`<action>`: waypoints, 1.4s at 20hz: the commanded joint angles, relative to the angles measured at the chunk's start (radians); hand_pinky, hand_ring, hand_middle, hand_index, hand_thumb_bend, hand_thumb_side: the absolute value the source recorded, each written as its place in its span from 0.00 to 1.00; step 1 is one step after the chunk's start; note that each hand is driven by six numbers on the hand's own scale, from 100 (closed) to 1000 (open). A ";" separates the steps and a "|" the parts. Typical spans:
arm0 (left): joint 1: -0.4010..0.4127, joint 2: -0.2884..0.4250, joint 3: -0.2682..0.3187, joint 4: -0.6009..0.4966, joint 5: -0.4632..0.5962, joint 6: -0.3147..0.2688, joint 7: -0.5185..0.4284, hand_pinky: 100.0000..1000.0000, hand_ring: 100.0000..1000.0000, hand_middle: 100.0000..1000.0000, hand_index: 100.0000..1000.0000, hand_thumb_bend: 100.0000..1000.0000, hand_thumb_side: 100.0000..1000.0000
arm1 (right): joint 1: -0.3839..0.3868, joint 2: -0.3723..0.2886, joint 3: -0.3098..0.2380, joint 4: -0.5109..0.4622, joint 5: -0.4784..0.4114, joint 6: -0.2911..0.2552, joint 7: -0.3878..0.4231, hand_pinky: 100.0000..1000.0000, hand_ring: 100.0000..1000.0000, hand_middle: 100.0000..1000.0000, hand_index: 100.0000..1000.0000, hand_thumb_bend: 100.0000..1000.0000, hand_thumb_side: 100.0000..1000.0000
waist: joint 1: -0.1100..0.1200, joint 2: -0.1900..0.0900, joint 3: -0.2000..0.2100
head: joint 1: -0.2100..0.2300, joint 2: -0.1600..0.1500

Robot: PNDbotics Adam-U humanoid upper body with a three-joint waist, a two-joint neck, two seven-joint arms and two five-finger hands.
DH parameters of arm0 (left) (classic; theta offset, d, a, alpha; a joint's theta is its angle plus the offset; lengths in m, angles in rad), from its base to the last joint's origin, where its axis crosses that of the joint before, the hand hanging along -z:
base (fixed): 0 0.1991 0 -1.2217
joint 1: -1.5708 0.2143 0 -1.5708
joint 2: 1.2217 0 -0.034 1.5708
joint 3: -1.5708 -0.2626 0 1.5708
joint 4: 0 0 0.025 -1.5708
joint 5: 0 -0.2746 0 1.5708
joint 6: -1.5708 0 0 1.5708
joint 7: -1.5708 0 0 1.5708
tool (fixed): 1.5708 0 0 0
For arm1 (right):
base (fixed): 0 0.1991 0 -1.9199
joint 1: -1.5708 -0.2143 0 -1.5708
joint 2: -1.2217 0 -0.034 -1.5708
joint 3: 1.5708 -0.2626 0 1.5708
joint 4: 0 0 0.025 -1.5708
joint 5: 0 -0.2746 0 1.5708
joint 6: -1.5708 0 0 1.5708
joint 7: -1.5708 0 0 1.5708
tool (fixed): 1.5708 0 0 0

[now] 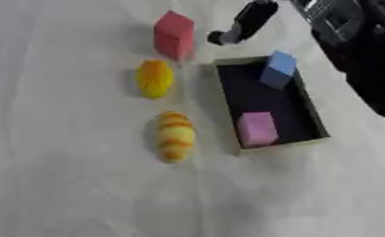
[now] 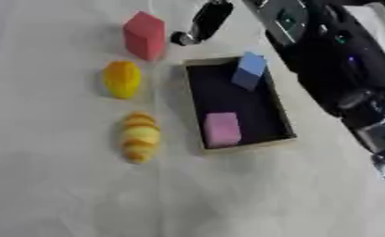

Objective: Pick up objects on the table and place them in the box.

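Box [image 1: 312, 113]: shallow open tray, dark floor, pale rim, lying on the white-covered worktop [image 1: 66, 194] right of centre. Already inside: a pink block [image 1: 257, 128] flat at the near end, and a blue block [image 1: 277, 69] at the far end, tilted and leaning against the far right rim.

Still out on the worktop, in a rough line just left of the box:
- red block [image 1: 174, 35], farthest, near the box's far left corner;
- round yellow-orange piece [image 1: 155, 78], level with the far half of the box;
- elongated yellow piece with orange stripes [image 1: 175, 135], nearest, beside the box's near half.

Handling estimate: blocks look like foam, so light, slightly yielding, matte and not slippery; take the red one across two opposite flat faces. The two rounded pieces look like toy food, probably light; either could roll, so pinch across the short width near the middle, coming from above.

Right hand [image 2: 202, 23]: comes in from the upper right, hangs just beyond the box's far edge, right of the red block and apart from it. It holds nothing; whether its fingers are spread or curled I cannot tell. Right arm [image 2: 341, 69] fills the right side of the right eye view. Left hand: not visible in either view.

Judged: two of five placed; red block is closest to the hand.
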 commanded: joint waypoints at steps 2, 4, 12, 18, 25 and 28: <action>-0.014 0.025 0.005 -0.015 0.004 -0.001 -0.005 0.66 0.67 0.63 0.77 0.00 0.59 | -0.032 -0.003 -0.017 0.014 0.025 -0.019 -0.008 0.91 0.95 0.90 0.90 0.32 0.00 | -0.011 -0.029 0.008 | -0.008 -0.010; -0.017 0.026 0.005 -0.015 0.004 -0.001 -0.005 0.66 0.67 0.63 0.77 0.00 0.59 | -0.037 0.003 -0.020 0.023 0.037 -0.025 -0.018 0.91 0.95 0.91 0.90 0.31 0.00 | -0.013 -0.026 0.014 | -0.012 -0.019; -0.023 0.028 0.005 -0.015 0.002 -0.004 -0.005 0.66 0.67 0.63 0.77 0.00 0.59 | -0.056 0.020 -0.026 0.042 0.063 -0.044 -0.057 0.91 0.95 0.92 0.90 0.29 0.00 | -0.018 -0.015 0.031 | -0.035 -0.057; -0.024 0.027 0.005 -0.015 -0.002 -0.004 -0.004 0.66 0.67 0.62 0.77 0.00 0.60 | -0.059 0.020 -0.030 0.057 0.084 -0.062 -0.061 0.91 0.95 0.93 0.90 0.30 0.00 | -0.013 0.004 0.024 | -0.050 -0.065; -0.030 0.025 0.002 -0.015 -0.007 -0.004 -0.005 0.66 0.67 0.62 0.77 0.00 0.61 | -0.065 0.020 -0.032 0.068 0.112 -0.080 -0.056 0.91 0.95 0.94 0.90 0.32 0.00 | -0.009 0.032 0.025 | -0.051 -0.070; -0.030 0.023 0.002 -0.015 -0.009 -0.003 -0.004 0.66 0.67 0.62 0.77 0.00 0.62 | -0.069 0.019 -0.032 0.068 0.123 -0.087 -0.046 0.92 0.95 0.94 0.90 0.33 0.00 | -0.011 0.040 0.028 | -0.050 -0.070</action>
